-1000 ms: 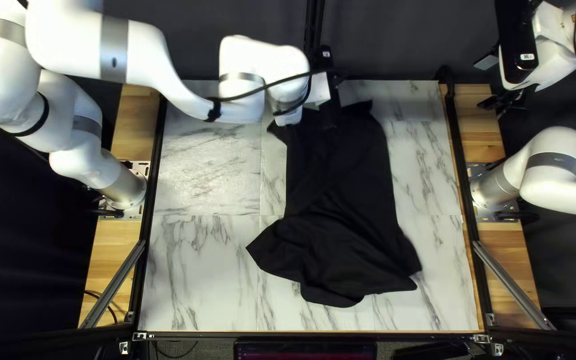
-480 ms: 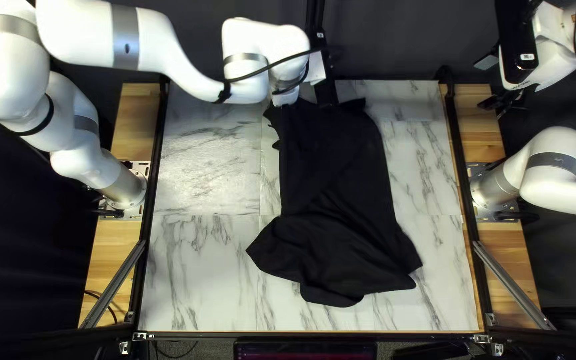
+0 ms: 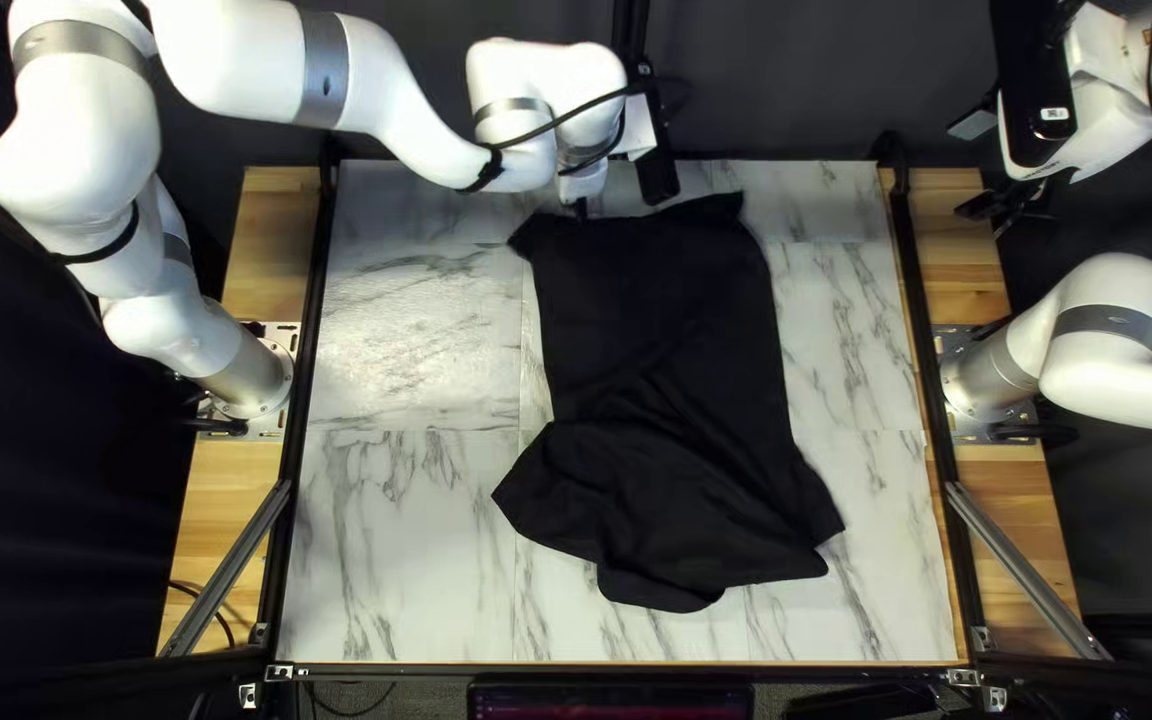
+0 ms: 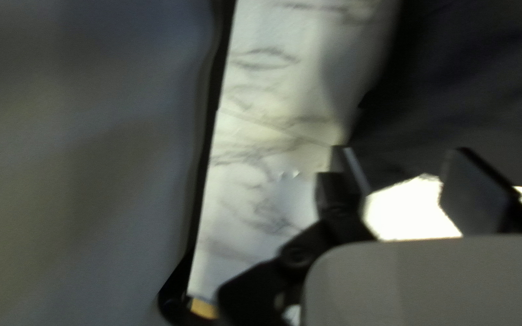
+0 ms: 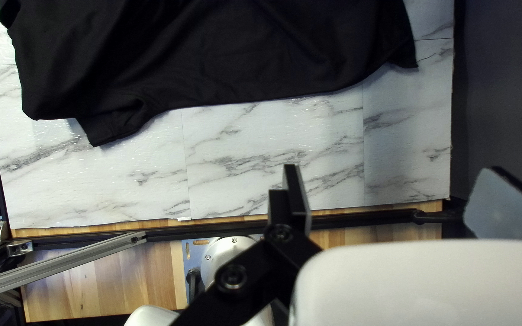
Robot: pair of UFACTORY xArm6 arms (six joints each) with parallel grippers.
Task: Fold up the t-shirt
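Note:
The black t-shirt (image 3: 663, 347) lies on the marble-patterned table, its far part fairly flat, its near part creased and bunched. My left gripper (image 3: 582, 210) is low at the shirt's far edge, toward its left corner. In the left wrist view the fingers of my left gripper (image 4: 403, 184) stand apart, with bright tabletop between them and the dark shirt (image 4: 454, 102) just ahead. Off the table's far right corner hangs my right gripper (image 3: 1014, 211). In the right wrist view my right gripper (image 5: 400, 202) is wide open, holding nothing, with the shirt (image 5: 231, 54) beyond it.
Bare marble tabletop (image 3: 403, 534) stretches left of the shirt, with a narrower strip on its right. Dark rails (image 3: 916, 294) run along both table sides, and a dark curtain (image 3: 790, 80) hangs behind. A black post stands behind the far edge near my left gripper.
My left gripper has moved toward the far edge, its arm lifting. The shirt's far left part has spread leftward and looks flatter and wider. My right arm has stayed still.

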